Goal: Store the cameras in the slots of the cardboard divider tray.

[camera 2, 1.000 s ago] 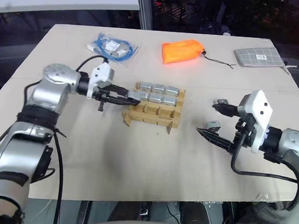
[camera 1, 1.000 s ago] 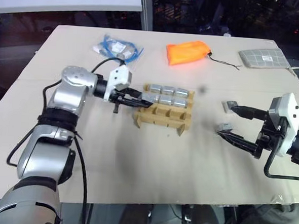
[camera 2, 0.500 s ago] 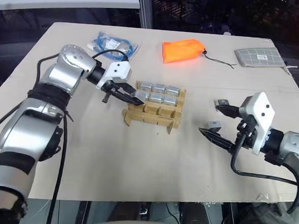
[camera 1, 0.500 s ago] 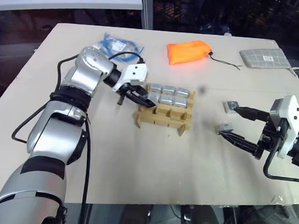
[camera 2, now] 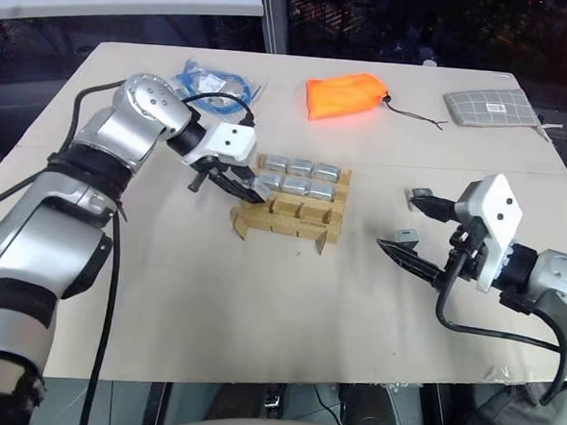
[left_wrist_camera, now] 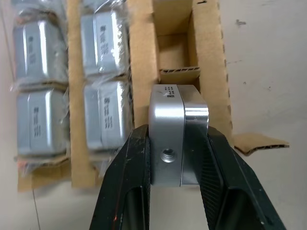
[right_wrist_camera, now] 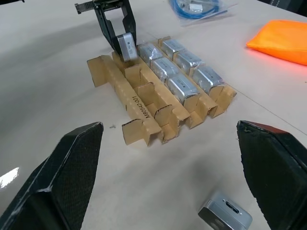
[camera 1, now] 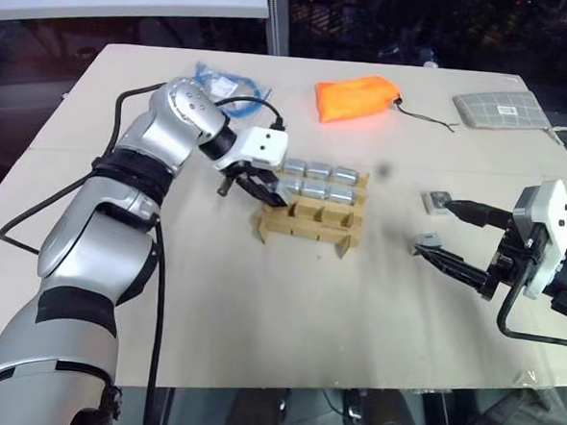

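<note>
Six cameras (camera 1: pixel 314 179) fill two tray (camera 1: pixel 307 225) rows. Left claw (left_wrist_camera: pixel 175 158) clenches a seventh camera (left_wrist_camera: pixel 176 136) over the empty near row. Right claw (camera 1: pixel 435 225) is released; two loose cameras (camera 1: pixel 434 201) lie beside it.

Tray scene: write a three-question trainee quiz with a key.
1. True or false: the left gripper holds a camera.
2. How many slots of the tray hold cameras? A) three B) six C) nine
3. Fill in: the right gripper's jaws stand ____.
Key: 1 true; 2 B; 3 open.
</note>
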Action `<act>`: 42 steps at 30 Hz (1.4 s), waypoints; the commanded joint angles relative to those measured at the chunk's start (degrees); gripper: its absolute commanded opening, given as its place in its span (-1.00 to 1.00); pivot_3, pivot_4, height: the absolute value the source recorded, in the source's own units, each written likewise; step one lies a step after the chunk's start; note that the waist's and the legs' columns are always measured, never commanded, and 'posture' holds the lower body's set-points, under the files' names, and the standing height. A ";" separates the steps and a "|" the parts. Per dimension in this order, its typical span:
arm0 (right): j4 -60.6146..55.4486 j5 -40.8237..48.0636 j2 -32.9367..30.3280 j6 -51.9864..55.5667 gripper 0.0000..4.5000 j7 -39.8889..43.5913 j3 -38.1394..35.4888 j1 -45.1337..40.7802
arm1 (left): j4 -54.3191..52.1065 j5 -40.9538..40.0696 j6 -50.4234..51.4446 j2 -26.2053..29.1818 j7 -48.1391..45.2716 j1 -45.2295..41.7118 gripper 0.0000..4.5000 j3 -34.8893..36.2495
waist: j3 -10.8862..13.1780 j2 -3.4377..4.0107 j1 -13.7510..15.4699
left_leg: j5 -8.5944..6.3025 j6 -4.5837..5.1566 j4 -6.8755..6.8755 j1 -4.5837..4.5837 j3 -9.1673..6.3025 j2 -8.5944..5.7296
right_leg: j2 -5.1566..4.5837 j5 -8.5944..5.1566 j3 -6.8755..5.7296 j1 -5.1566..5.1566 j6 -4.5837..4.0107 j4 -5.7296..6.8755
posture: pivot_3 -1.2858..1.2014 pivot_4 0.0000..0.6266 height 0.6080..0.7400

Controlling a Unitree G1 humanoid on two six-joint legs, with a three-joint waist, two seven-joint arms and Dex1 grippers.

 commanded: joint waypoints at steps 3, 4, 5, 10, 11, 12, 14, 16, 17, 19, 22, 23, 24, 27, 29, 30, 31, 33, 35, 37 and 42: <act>-2.36 0.32 -0.29 -1.64 0.97 0.85 -2.60 0.83 | -0.65 0.37 -1.27 0.29 -0.34 0.19 -0.66 -1.31 | 0.00 0.00 0.00 | 0.00 0.00 0.01 0.01 0.00 0.00 | 0.00 0.00 0.00 0.00 0.00 0.01 | 0.03 -0.52 1.00; -2.49 0.58 -0.47 -1.36 0.97 1.07 -2.81 1.17 | -0.73 0.34 -1.17 0.36 -0.34 0.14 -0.66 -1.69 | 0.00 0.00 0.00 | 0.00 0.00 0.02 0.01 0.00 0.00 | 0.00 0.00 0.00 0.00 0.00 0.02 | 0.03 -0.52 1.00; -2.60 0.69 -0.61 -1.19 0.97 1.19 -2.98 1.45 | -0.80 0.37 -1.32 0.44 -0.34 0.07 -0.66 -2.13 | -0.01 0.00 0.03 | 0.00 0.00 0.02 0.01 0.00 0.00 | 0.00 0.00 0.00 0.01 0.00 0.02 | 0.03 -0.52 1.00; -3.17 2.34 -1.34 0.02 0.97 1.51 -4.01 2.64 | -0.61 1.29 -1.82 0.23 -0.34 -0.26 -0.66 -2.91 | 0.00 0.00 0.00 | 0.00 0.00 0.05 0.02 0.01 -0.01 | 0.00 0.00 0.02 0.01 0.00 0.08 | 0.03 -0.52 1.00; -3.19 2.44 -1.52 0.08 0.97 1.61 -4.14 2.86 | -0.47 1.51 -1.70 0.03 -0.34 -0.31 -0.66 -2.73 | -0.01 0.00 0.00 | 0.00 0.00 0.06 0.02 0.01 -0.01 | 0.00 0.00 0.02 0.01 0.00 0.08 | 0.03 -0.52 1.00; -3.26 2.59 -1.71 0.12 0.97 1.74 -4.30 3.20 | -0.55 1.58 -1.67 0.04 -0.34 -0.29 -0.66 -2.87 | 0.00 0.00 0.01 | 0.00 0.00 0.06 0.03 0.02 -0.01 | -0.01 0.00 0.03 0.01 0.00 0.09 | 0.03 -0.52 1.00; -3.20 2.61 -2.06 0.13 0.97 1.96 -4.49 3.68 | -0.52 1.94 -1.48 -0.24 -0.34 -0.27 -0.66 -2.73 | 0.00 0.00 0.01 | 0.00 0.00 0.06 0.03 0.01 -0.01 | 0.00 0.00 0.03 0.01 0.00 0.08 | 0.03 -0.52 1.00; -3.26 2.76 -2.23 0.13 0.97 2.02 -4.66 3.88 | -0.75 2.08 -1.37 -0.30 -0.34 -0.21 -0.66 -2.78 | 0.00 0.00 0.00 | 0.00 0.00 0.06 0.03 0.01 0.00 | 0.00 0.00 0.03 0.01 0.00 0.09 | 0.03 -0.52 1.00; -3.27 2.88 -2.28 0.09 0.97 1.98 -4.68 3.84 | -0.87 2.15 -1.18 -0.49 -0.34 -0.18 -0.66 -2.54 | 0.00 0.00 -0.01 | 0.00 0.00 0.06 0.03 0.01 -0.01 | 0.00 0.00 0.03 0.01 0.00 0.08 | 0.03 -0.52 1.00; -3.28 2.95 -2.30 -0.04 0.97 1.85 -4.55 3.75 | -0.96 2.46 -1.31 -0.72 -0.34 -0.25 -0.66 -2.41 | -0.01 0.00 0.00 | 0.00 0.00 0.06 0.03 0.01 -0.01 | 0.00 0.00 0.03 0.01 0.00 0.09 | 0.03 -0.52 1.00; -3.35 2.92 -2.20 -0.23 0.99 1.70 -4.54 3.87 | -0.47 3.27 -1.29 -1.77 -0.34 -0.48 -0.43 -0.64 | -0.01 0.00 0.02 | 0.00 0.00 0.06 0.03 0.01 -0.01 | 0.00 0.00 0.03 0.01 0.00 0.08 | 0.03 -0.52 1.00; -3.37 2.94 -2.14 -0.28 1.00 1.60 -4.52 3.84 | -0.26 3.65 -1.44 -2.16 -0.30 -0.55 -0.20 0.10 | 0.00 0.00 0.08 | 0.00 0.00 0.06 0.03 0.01 -0.01 | 0.00 0.00 0.03 0.01 0.00 0.08 | 0.03 -0.52 1.00; -3.41 2.98 -2.11 -0.32 1.00 1.56 -4.57 3.88 | -0.20 4.00 -1.54 -2.41 -0.30 -0.55 -0.07 0.65 | 0.00 -0.01 0.13 | 0.00 0.00 0.06 0.02 0.00 -0.01 | 0.00 0.00 0.02 0.01 0.00 0.09 | 0.03 -0.52 1.00; -3.46 2.91 -2.00 -0.44 1.00 1.50 -4.54 3.96 | -0.24 4.38 -0.99 -2.95 -0.33 -0.65 0.61 1.65 | 0.00 -0.01 0.05 | 0.00 0.00 0.08 0.01 0.01 -0.01 | -0.01 0.00 0.02 0.01 0.00 0.08 | 0.03 -0.52 1.00; -3.44 2.86 -1.98 -0.50 1.00 1.53 -4.58 4.02 | -0.61 4.04 -0.19 -3.02 -0.34 -0.62 0.90 2.03 | 0.00 -0.01 0.13 | 0.00 0.00 0.08 0.02 -0.01 -0.02 | -0.01 0.00 0.00 0.01 0.00 0.11 | 0.03 -0.52 1.00; -3.43 2.83 -1.98 -0.52 1.00 1.58 -4.65 4.11 | -1.13 3.39 0.48 -2.90 -0.34 -0.54 0.98 2.05 | 0.00 -0.01 0.15 | 0.00 0.00 0.10 0.02 -0.03 -0.01 | -0.01 0.00 -0.01 0.01 0.00 0.14 | 0.03 -0.52 1.00; -3.41 2.79 -2.01 -0.53 1.00 1.63 -4.68 4.17 | -1.81 2.44 1.46 -2.71 -0.34 -0.44 0.98 2.23 | 0.00 -0.01 0.13 | 0.00 0.00 0.13 0.02 -0.03 -0.01 | -0.01 0.00 -0.01 0.01 0.00 0.18 | 0.03 -0.52 1.00; -3.44 2.74 -2.04 -0.58 1.00 1.77 -4.86 4.45 | -4.18 -0.84 4.40 -1.84 -0.34 0.04 0.98 2.15 | 0.00 -0.01 0.06 | 0.00 0.00 0.18 0.02 -0.02 -0.01 | -0.02 0.00 0.02 0.01 0.00 0.22 | 0.03 -0.52 1.00; -3.39 2.67 -2.09 -0.62 1.00 1.97 -5.07 4.81 | -7.16 -4.30 7.55 -0.47 -0.34 0.72 0.98 2.37 | 0.00 -0.01 0.02 | 0.00 0.00 0.19 0.02 -0.01 0.00 | -0.02 0.00 0.03 0.01 0.00 0.22 | 0.03 -0.52 1.00; -3.20 2.44 -2.07 -0.78 1.00 2.20 -5.19 5.18 | -11.01 -8.48 10.82 1.50 -0.34 1.94 0.98 3.09 | 0.01 -0.01 -0.05 | 0.00 0.00 0.18 0.02 -0.02 0.01 | -0.01 0.00 0.04 0.00 0.00 0.22 | 0.03 -0.52 1.00; -2.21 0.95 -1.90 -1.49 1.00 2.72 -4.59 6.01 | -23.65 -21.26 24.50 6.35 -0.34 5.97 0.98 8.53 | 0.00 0.00 -0.15 | 0.01 -0.02 0.18 0.04 -0.01 0.06 | 0.00 0.00 0.07 -0.01 0.00 0.26 | 0.03 -0.52 1.00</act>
